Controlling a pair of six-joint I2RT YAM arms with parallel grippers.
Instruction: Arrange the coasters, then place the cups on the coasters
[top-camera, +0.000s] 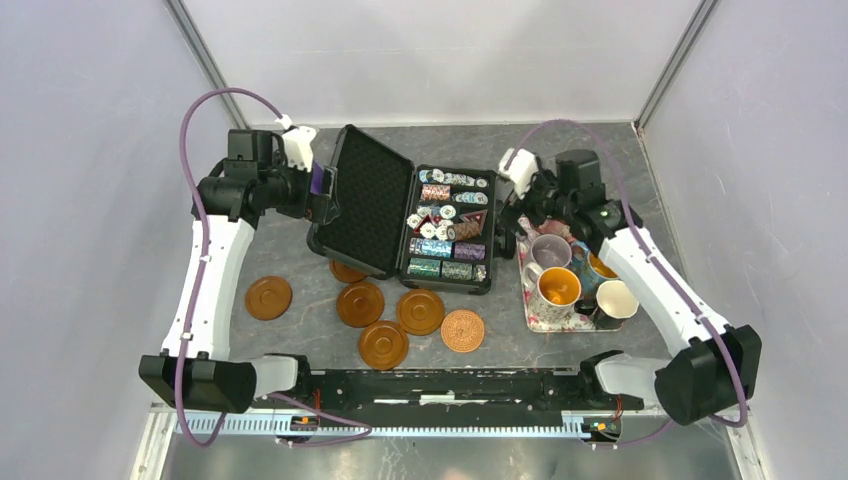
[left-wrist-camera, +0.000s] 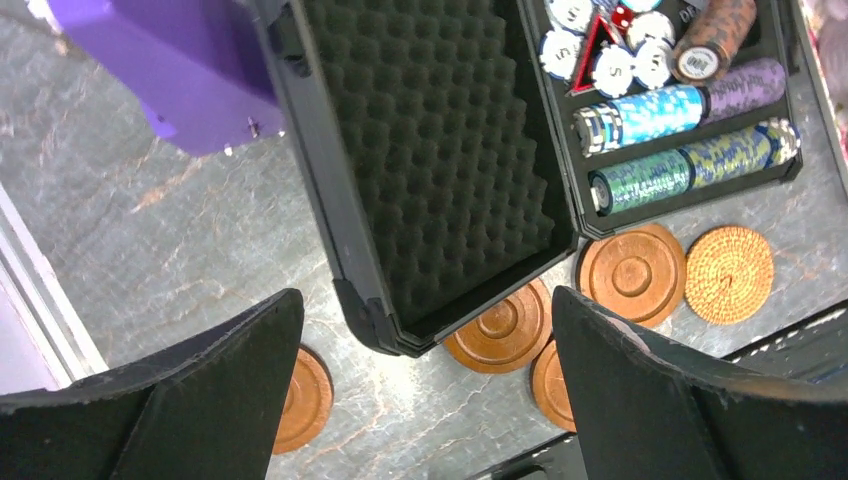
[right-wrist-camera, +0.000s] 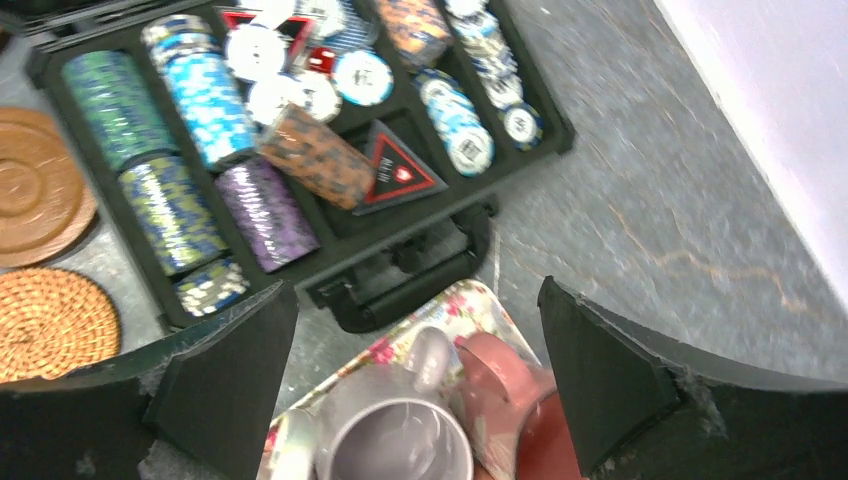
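Left hand (top-camera: 325, 200) up at the far left of the counter (top-camera: 310, 335), fingers spread wide, nothing between them. Seemingly held high to look down over the coasters before choosing one.

Lone brown coaster (top-camera: 268, 298) well apart on the left, flat and free, so probably the easiest first pick. Open case (top-camera: 365, 200) next, foam lid leaning back to the left, chips (top-camera: 447, 225) in the right half. One coaster (top-camera: 347, 271) tucked partly under the case's near edge, likely to need sliding out rather than lifting straight. Three more brown ones (top-camera: 383, 344) clustered just in front, close together. Tan woven one (top-camera: 462, 330) just beside them on the right. None laid out in any order yet, so arranging judged not begun.

Right hand (top-camera: 510, 222) over the far end of the floral tray (top-camera: 535, 318), fingers likewise wide apart and empty. Lilac cup (right-wrist-camera: 400, 450) and pink cup (right-wrist-camera: 500, 385) right beneath in the wrist view. Cups packed tight on the tray, several apparently touching, presumably as stored. Crowding a risk for any grip among them, an outer cup likely the safer start. No cup on a coaster yet.
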